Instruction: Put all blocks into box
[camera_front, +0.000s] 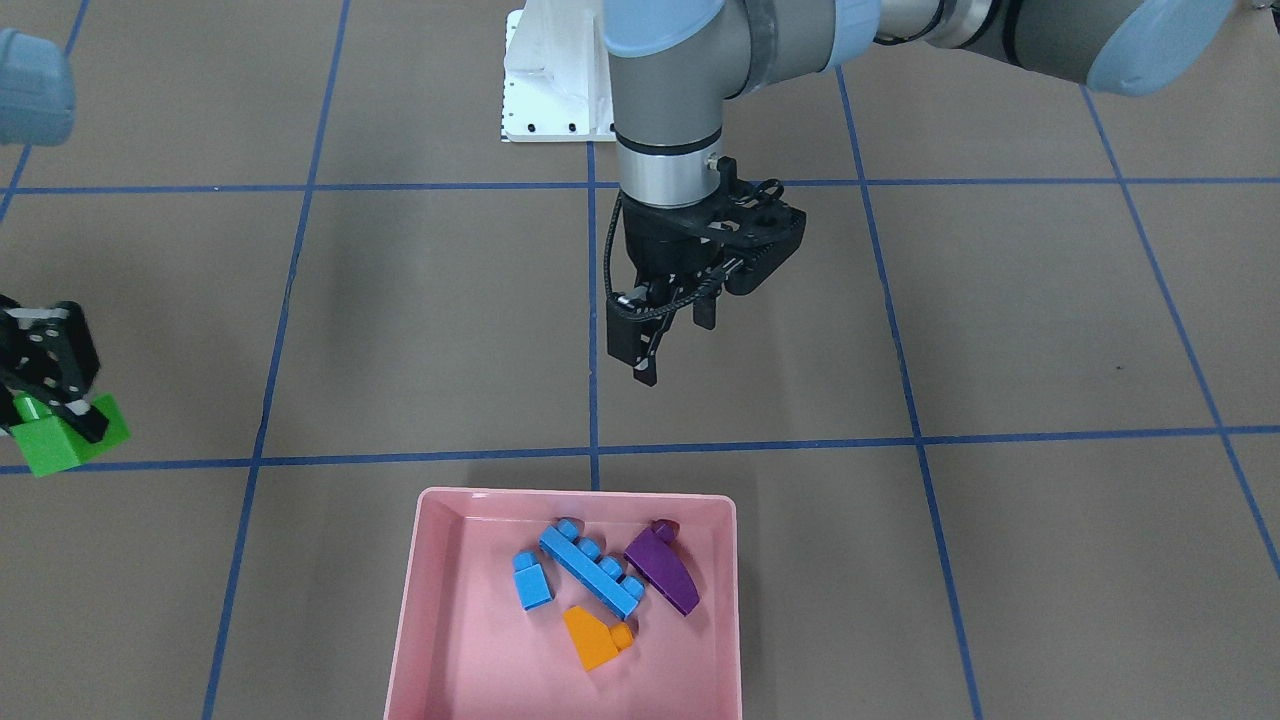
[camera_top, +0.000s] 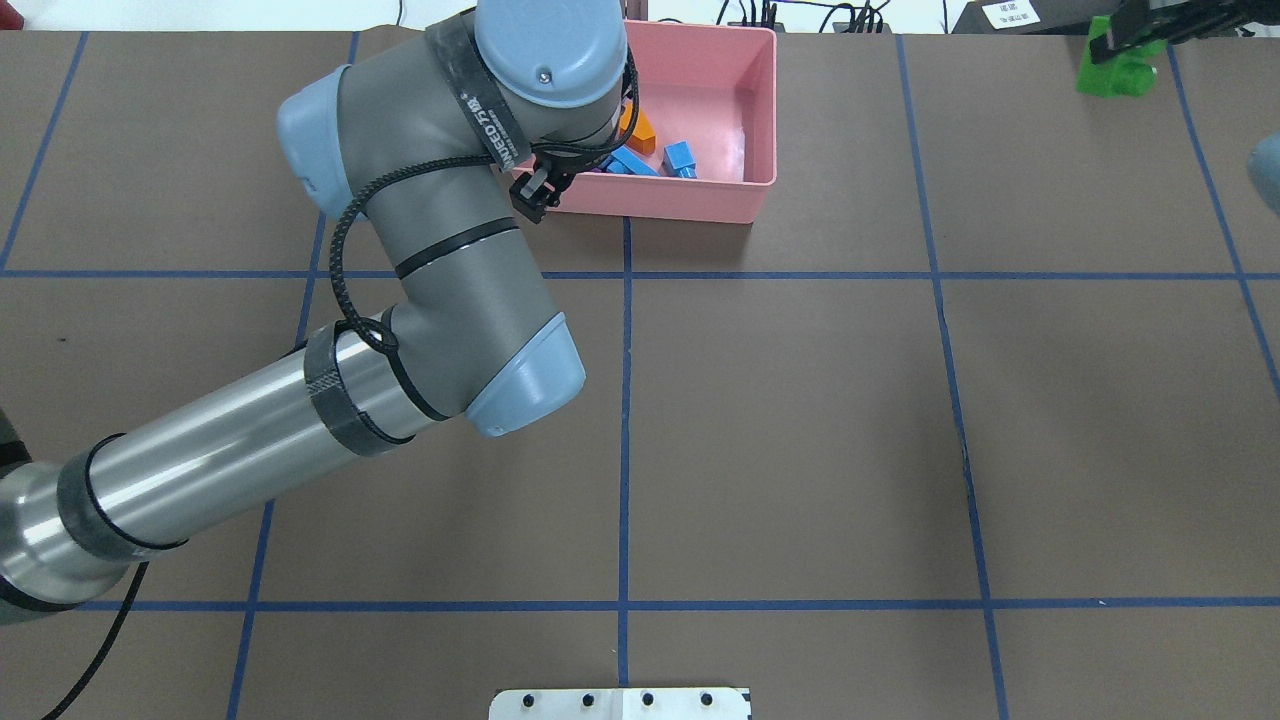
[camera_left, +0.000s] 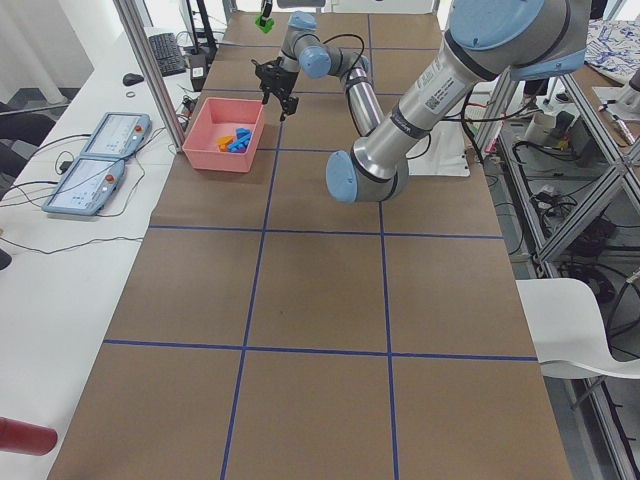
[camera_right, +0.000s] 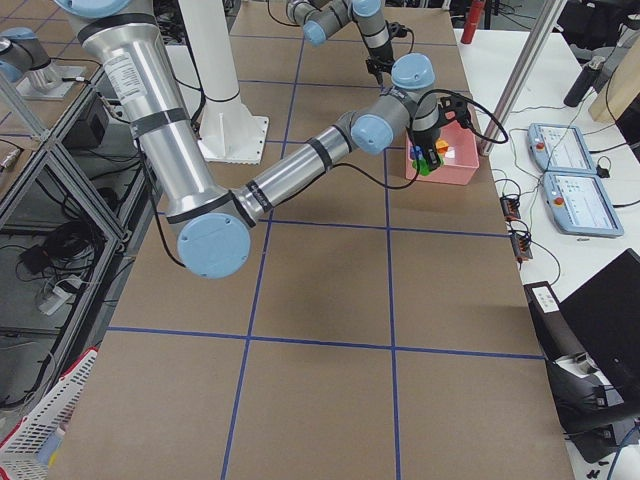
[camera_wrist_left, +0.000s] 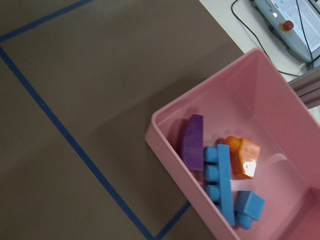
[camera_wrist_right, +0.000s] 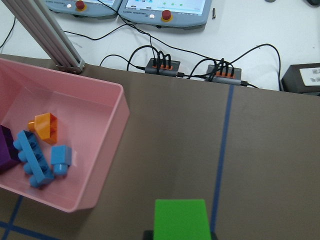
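The pink box (camera_front: 580, 493) holds the small blue block (camera_front: 532, 580), the long blue block (camera_front: 592, 570), the purple wedge (camera_front: 662, 570) and the orange block (camera_front: 592, 637). My left gripper (camera_front: 675, 335) hangs open and empty above the table, just on the robot's side of the box. My right gripper (camera_front: 60, 420) is shut on the green block (camera_front: 75, 435) and holds it off to the side of the box, apart from it. The right wrist view shows the green block (camera_wrist_right: 181, 219) at the bottom edge, with the box (camera_wrist_right: 107, 165) to its left.
The white robot base (camera_front: 545, 90) sits at the table's robot side. Blue tape lines cross the brown table. Beyond the box's far edge are cables, hubs and operator pendants (camera_wrist_right: 165, 7) on a white bench.
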